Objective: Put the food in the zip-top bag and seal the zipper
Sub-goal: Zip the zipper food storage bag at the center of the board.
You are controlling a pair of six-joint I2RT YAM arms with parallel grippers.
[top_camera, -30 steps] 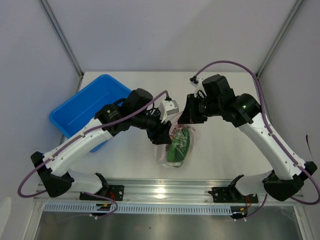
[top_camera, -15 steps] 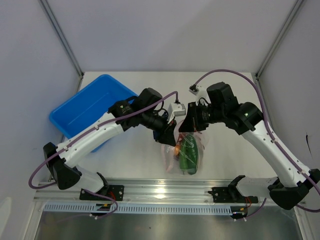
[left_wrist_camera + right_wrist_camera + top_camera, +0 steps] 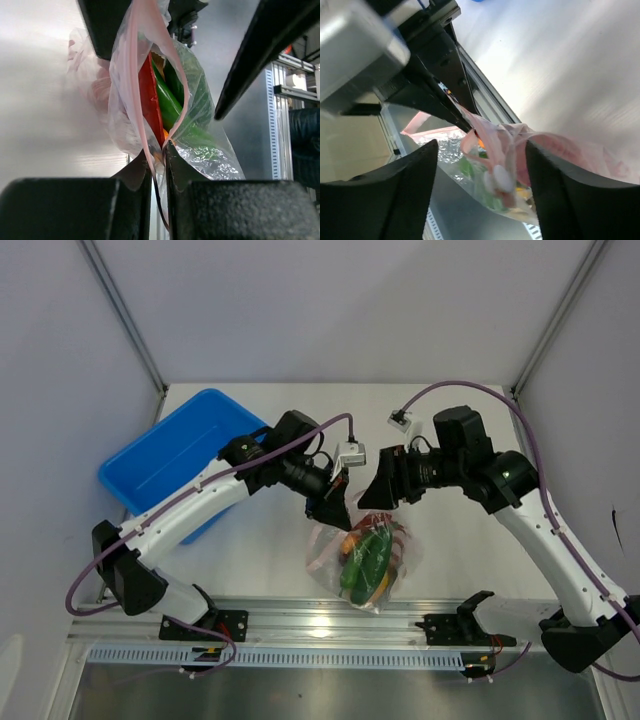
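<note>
The zip-top bag (image 3: 372, 562) hangs just above the table's near middle, with the food (image 3: 365, 555) inside: a red chilli (image 3: 150, 102), green vegetables (image 3: 170, 100) and orange and yellow pieces. My left gripper (image 3: 338, 512) (image 3: 159, 150) is shut on the bag's mouth edge, pinching the pink zipper (image 3: 131, 75). The mouth gapes open above that pinch. My right gripper (image 3: 372, 495) (image 3: 481, 145) stands open just right of the left one. Its fingers straddle the zipper (image 3: 495, 135) and a white slider (image 3: 499, 179) without touching them.
A blue plastic bin (image 3: 170, 465) sits at the back left of the white table (image 3: 470, 540). A metal rail (image 3: 330, 620) runs along the near edge below the bag. White walls and slanted frame posts close in the back and sides.
My right gripper has opened and let go of the bag's edge. My left gripper has shut on the mouth edge. The bag has shifted right and now hangs lower.
</note>
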